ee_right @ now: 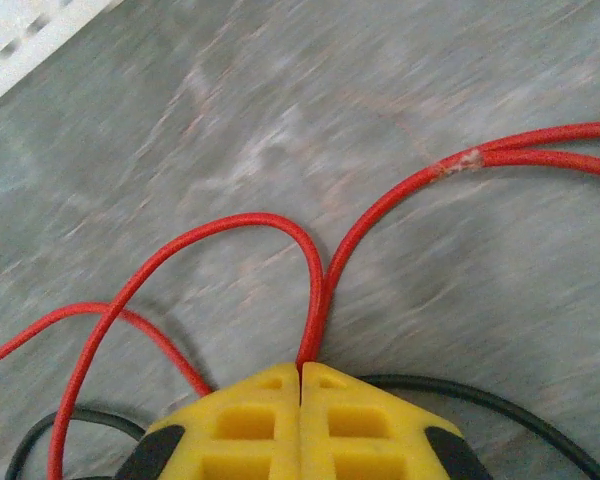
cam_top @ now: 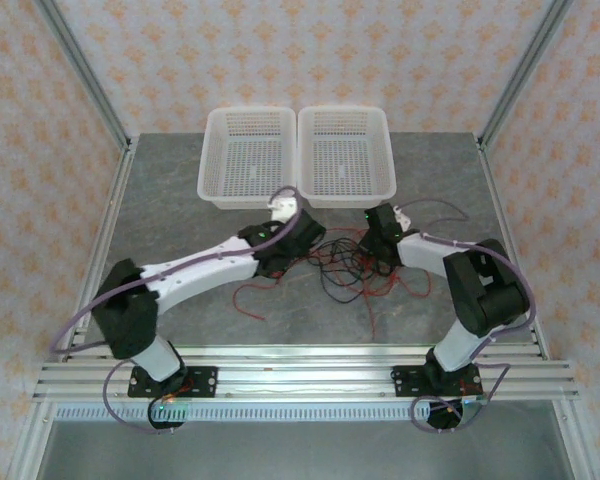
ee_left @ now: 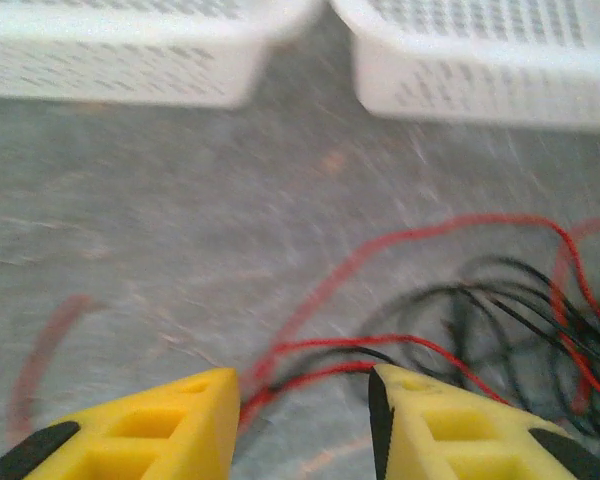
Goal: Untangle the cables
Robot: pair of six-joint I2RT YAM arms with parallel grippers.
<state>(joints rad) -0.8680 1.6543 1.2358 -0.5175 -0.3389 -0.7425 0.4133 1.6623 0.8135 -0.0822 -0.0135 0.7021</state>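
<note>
Grey mottled table (cam_top: 180, 190), top view. Cables (cam_top: 342, 265): thin red + black wires in one loose tangle at table centre, betw. the two wrists. Tangle lies flat on the table, near the baskets but not in them. Stray red ends curl out toward the near edge on the L arm's side and past the R wrist; one red end runs toward the near edge.

R gripper (ee_right: 300, 368): yellow fingers pressed together, tips clamped on a red wire. Two red runs meet at the tips, one looping off to frame left, the other off to frame right. Black wire passes under the fingers.

L gripper (ee_left: 302, 385): fingers apart, red strands running on the table betw. the tips, not pinched. Black bundle w/ more red lies at frame right of it. This wrist view is blurred.

Left basket (cam_top: 248, 165) and right basket (cam_top: 346, 160): white mesh, side by side, rims touching, at far side of table. Walls (cam_top: 280, 50): pale paper w/ orange pattern.
</note>
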